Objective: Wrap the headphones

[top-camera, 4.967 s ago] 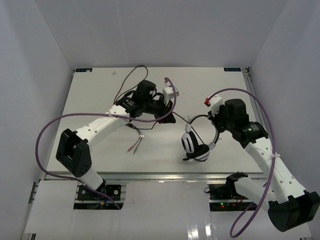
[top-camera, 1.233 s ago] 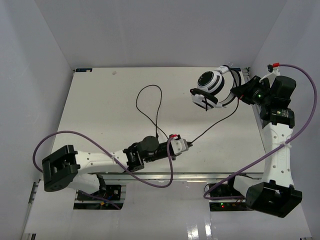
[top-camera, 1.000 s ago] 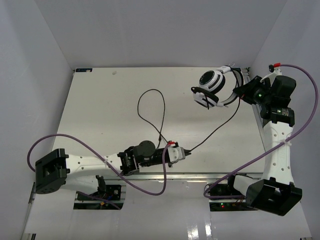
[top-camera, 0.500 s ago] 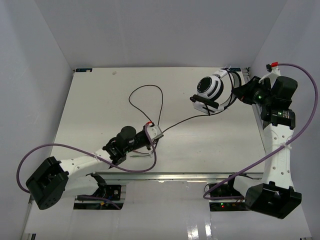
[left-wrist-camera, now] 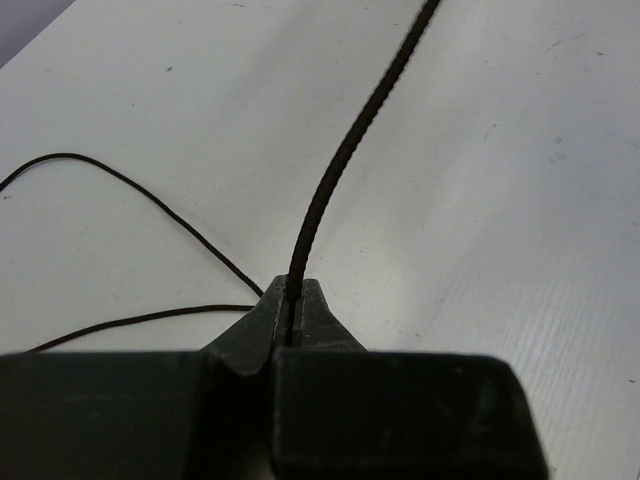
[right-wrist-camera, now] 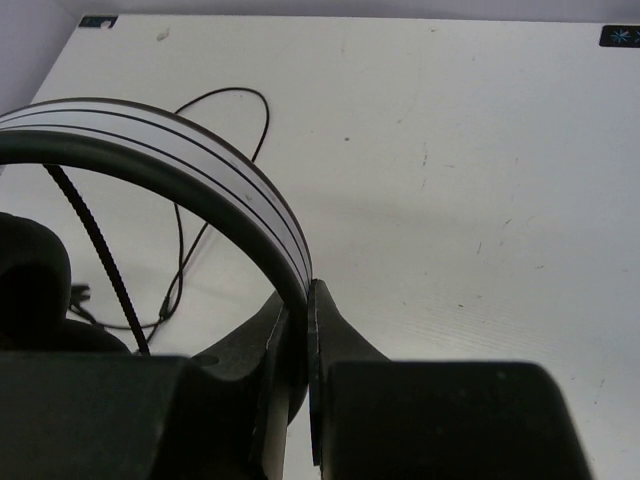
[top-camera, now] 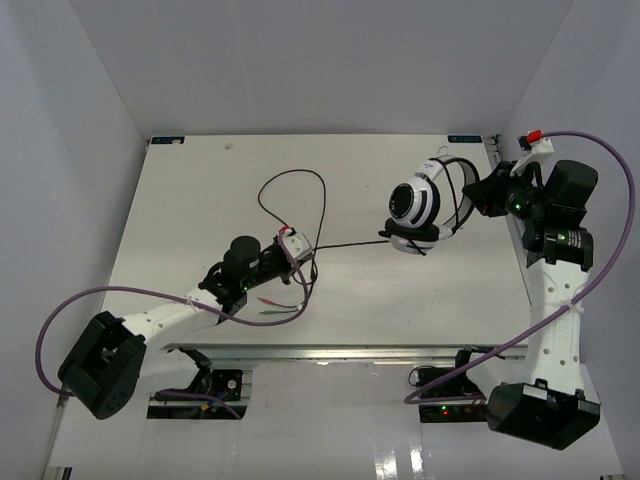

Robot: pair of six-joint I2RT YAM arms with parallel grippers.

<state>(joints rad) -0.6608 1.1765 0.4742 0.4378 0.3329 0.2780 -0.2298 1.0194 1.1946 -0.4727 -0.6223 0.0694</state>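
Note:
The white-and-black headphones [top-camera: 420, 205] hang above the table at the right, held by their headband [right-wrist-camera: 190, 190]. My right gripper [top-camera: 482, 196] is shut on that headband [top-camera: 462, 190]. The thin black cable [top-camera: 345, 243] runs taut from the headphones leftward to my left gripper [top-camera: 305, 247], which is shut on it. In the left wrist view the cable [left-wrist-camera: 345, 155] rises out of the closed jaws at my left gripper [left-wrist-camera: 293, 300]. Behind it the cable makes a loop [top-camera: 295, 195] on the table. The coloured plugs [top-camera: 275, 306] lie near the front edge.
The white table [top-camera: 200, 200] has walls on the left, back and right. Purple arm cables [top-camera: 150, 295] arc beside each arm. The table's front edge rail [top-camera: 320, 350] lies just below the left arm.
My left gripper has slid left and back along the cable, from the front middle to left of centre. The right gripper has turned the headphones and lifted them. The cable is now taut.

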